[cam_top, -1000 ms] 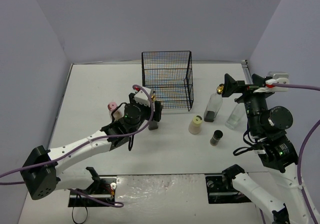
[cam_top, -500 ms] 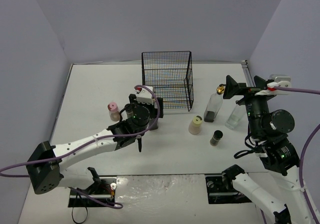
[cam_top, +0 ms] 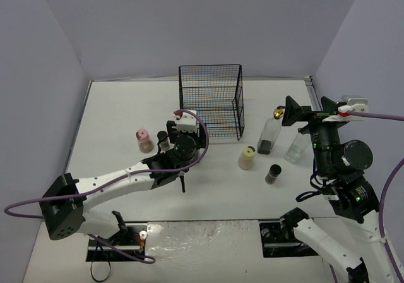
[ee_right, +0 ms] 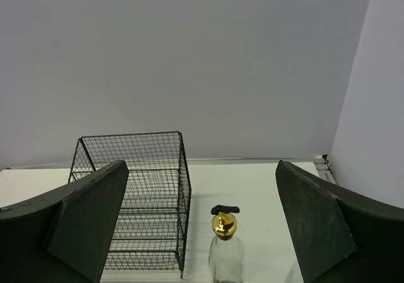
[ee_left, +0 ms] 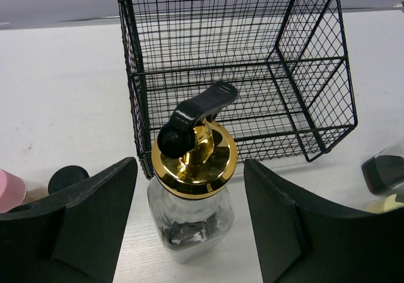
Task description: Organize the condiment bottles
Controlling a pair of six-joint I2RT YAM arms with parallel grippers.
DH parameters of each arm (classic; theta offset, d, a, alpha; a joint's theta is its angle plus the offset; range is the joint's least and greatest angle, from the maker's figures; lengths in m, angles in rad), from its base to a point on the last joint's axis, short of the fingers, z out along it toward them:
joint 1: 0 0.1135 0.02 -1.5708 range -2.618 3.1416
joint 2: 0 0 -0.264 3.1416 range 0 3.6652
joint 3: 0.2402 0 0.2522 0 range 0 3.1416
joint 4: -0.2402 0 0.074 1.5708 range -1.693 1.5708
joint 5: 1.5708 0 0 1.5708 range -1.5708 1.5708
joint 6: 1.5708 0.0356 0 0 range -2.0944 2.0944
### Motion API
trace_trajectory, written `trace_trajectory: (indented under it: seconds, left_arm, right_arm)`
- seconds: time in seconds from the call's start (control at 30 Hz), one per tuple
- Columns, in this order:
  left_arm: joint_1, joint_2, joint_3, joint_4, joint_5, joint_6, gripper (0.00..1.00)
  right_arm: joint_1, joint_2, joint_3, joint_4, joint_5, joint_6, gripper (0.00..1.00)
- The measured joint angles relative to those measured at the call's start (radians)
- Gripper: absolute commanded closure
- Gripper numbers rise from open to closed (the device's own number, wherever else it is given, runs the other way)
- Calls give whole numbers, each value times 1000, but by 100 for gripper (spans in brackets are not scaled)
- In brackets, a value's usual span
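Swung closer over the last 1 second, left gripper (ee_left: 189, 172) straddles the upright gold-spouted glass bottle (ee_left: 189, 229) beside the wire rack (ee_left: 252, 74) corner, jaws apart. Right gripper (ee_right: 202, 166) gapes wide.

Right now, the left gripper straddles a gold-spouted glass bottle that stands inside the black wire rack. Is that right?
Not quite. The left gripper does straddle the gold-spouted glass bottle, but the bottle stands on the table just outside the black wire rack, by its near corner, not inside it. The left wrist view shows this.
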State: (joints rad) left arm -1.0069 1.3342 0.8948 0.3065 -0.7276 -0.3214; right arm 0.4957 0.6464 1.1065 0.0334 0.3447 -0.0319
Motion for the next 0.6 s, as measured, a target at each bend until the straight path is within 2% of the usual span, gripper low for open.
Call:
trace_trajectory:
  seconds: [0.4,0.6]
  left_arm:
    - [0,23,1,36,-12,3,42]
    - [0,26,1,50,-23,7,51]
  right_arm:
    - [10,-8,-4,0,8,-3,0]
    - [11,-8,-4,-1,8,-3,0]
